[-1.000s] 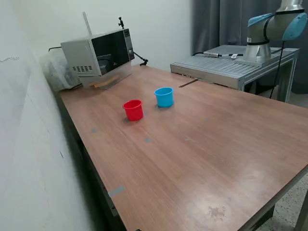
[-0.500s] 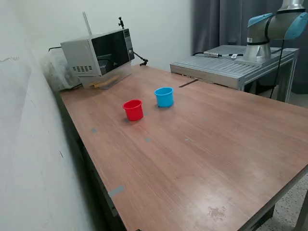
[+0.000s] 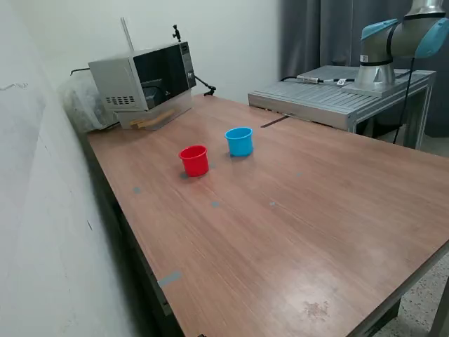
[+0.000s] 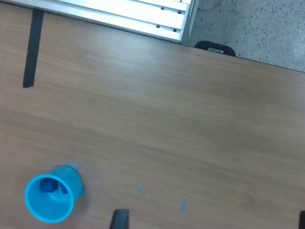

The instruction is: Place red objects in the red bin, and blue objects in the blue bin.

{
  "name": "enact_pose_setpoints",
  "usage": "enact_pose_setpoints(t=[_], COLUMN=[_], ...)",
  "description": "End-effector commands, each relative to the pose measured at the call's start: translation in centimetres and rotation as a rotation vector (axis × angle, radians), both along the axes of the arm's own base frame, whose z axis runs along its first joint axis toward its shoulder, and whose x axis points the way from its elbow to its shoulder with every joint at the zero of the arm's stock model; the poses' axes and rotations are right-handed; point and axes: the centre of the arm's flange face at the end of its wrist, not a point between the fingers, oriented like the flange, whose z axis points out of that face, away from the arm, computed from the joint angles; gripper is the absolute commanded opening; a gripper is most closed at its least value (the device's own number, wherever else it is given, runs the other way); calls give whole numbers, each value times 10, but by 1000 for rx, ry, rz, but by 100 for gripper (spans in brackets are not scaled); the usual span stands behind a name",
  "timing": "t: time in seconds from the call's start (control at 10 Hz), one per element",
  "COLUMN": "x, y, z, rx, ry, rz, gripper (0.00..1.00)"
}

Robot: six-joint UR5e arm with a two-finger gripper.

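The sorting is looking finished, or close to it: no loose cubes are showing on the table (image 3: 295, 210), and dark blue cubes (image 4: 49, 185) are lying inside the blue bin (image 4: 47, 195); how many I cannot tell. The red bin (image 3: 194, 160) is standing just beside it, on the exterior view's left, its contents hidden. Only dark fingertip edges (image 4: 119, 219) are peeking into the wrist view, so how wide the gripper is standing cannot be told; nothing is showing between them. The blue bin is sitting off to one side of the gripper, apart from it. The next move is likely retreating.
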Motion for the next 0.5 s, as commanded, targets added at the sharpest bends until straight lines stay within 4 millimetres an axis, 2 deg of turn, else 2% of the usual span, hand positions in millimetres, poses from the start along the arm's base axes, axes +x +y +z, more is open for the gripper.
enact_pose_setpoints(t=[0.0,0.4], x=[0,-2], y=[0,4], z=[-1,0], rx=[0,1], ry=[-3,-1], rz=[3,-5], gripper=[100,100])
